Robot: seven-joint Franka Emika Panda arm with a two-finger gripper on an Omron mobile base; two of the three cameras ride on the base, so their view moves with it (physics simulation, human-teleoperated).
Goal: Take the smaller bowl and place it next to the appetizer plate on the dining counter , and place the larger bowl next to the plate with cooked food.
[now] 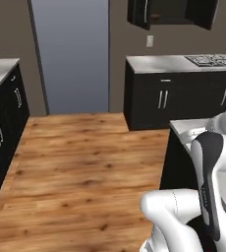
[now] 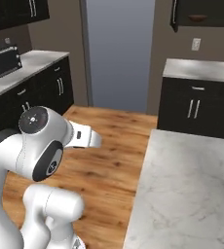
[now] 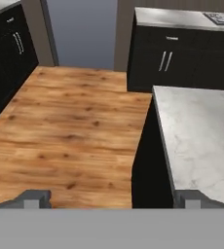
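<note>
1. Dark finger tips of my claw (image 3: 112, 200) stand at the two bottom corners of the hand view, spread as wide as they go, with nothing between them. The claw is empty.

2. Below and ahead of the claw I see bare wooden floor (image 3: 70, 131) on one side and the near corner of a pale marble slab (image 3: 201, 136) on the other. The hand hangs about over that corner's edge, touching nothing.

3. From the right base view the arm (image 2: 38, 146) is folded up close over the base, beside the long edge of the marble slab (image 2: 187, 189). I judge this slab to be the dining counter, though no sink or tap is in frame to confirm it.

4. What I can see of that slab carries no bowl and no plate. A brown bowl shows in the open wall cabinet at the far wall. The other bowl, the appetizer plate and the plate with cooked food lie somewhere outside these pictures; I cannot say where.

5. Further out: black cabinets (image 1: 179, 96) with a marble worktop and a hob at the far wall, a grey doorway (image 1: 70, 54), another cabinet run on the left bearing a dark toaster (image 2: 3, 61).

6. Assessment: nothing confirms that either bowl has been placed. With the claw empty and a bowl in sight in the open wall cabinet, I judge both placements to be outstanding, or at best unverifiable from here. What remains first is to drive to the open wall cabinet where a bowl shows.
</note>
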